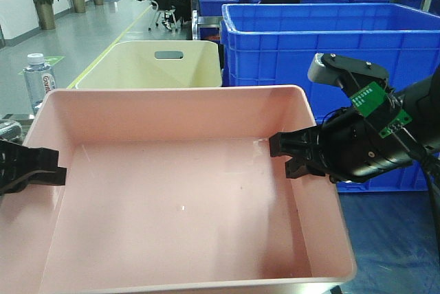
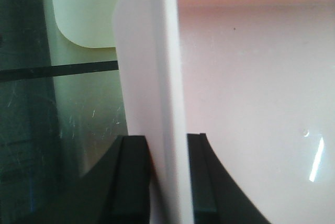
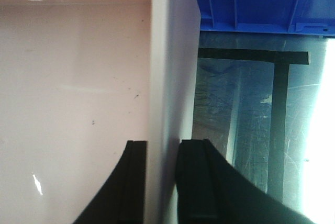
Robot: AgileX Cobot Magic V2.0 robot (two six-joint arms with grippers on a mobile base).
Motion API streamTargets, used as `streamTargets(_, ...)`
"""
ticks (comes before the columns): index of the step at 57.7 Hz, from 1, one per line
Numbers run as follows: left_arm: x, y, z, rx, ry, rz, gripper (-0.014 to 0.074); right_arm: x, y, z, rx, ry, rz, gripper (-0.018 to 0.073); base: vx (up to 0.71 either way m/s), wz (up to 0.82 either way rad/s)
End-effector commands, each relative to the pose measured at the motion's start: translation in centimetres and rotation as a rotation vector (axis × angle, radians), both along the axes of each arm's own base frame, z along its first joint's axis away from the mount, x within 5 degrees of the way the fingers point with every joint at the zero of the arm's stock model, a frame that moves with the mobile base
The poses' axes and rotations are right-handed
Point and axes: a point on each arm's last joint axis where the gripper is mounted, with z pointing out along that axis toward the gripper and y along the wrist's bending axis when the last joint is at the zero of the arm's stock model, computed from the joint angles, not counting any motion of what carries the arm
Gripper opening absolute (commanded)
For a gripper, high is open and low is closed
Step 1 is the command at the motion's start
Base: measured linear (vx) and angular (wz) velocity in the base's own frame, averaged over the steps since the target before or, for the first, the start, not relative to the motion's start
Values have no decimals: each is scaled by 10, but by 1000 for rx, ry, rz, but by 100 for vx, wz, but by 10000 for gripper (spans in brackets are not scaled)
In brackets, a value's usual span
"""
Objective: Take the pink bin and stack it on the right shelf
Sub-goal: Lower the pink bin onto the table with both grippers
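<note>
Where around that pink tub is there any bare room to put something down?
Inside the pink bin, whose floor is bare. Right of it, the glossy right shelf lies bare up to the black tape. Left, a dark strip beside the cream bin. Behind is crowded: cream bin, blue crates.

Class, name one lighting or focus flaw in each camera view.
Front view: sharp, only tiny glints in the pink bin. Left wrist view: close bin wall soft, a white glare streak low right. Right wrist view: right shelf blown out white at the right edge.

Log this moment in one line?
left gripper: fingers shut astride pink bin wall | right gripper: same, opposite wall | inside: empty
</note>
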Motion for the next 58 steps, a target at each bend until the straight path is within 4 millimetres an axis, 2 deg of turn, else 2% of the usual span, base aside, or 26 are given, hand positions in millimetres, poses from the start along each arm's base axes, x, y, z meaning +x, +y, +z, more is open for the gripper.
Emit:
streamTargets(1, -6, -1, 21, -61, -100, 9, -1, -5, -6, 29, 50, -155, -18, -8, 0, 0)
streamTargets(23, -6, -1, 21, -61, -103, 11, -1, -3, -6, 29, 63, -165, -27, -8, 0, 0)
streamTargets(29, 0, -2, 15, -74, -57, 26, -1, 3, -3, 13, 44, -65, -40, -8, 0, 0)
streamTargets(39, 19, -4, -11, -35, 83, 32, -1, 22, 4, -13, 13, 36, -37, -8, 0, 0)
streamTargets(48, 37, -7, -32, -24, 155, 34, 1, 41, 13, -47, -12, 159, -27, -8, 0, 0)
streamTargets(58, 52, -9, -50, -14, 212, 36, 13, 53, 19, -71, -21, 237, -25, -6, 0, 0)
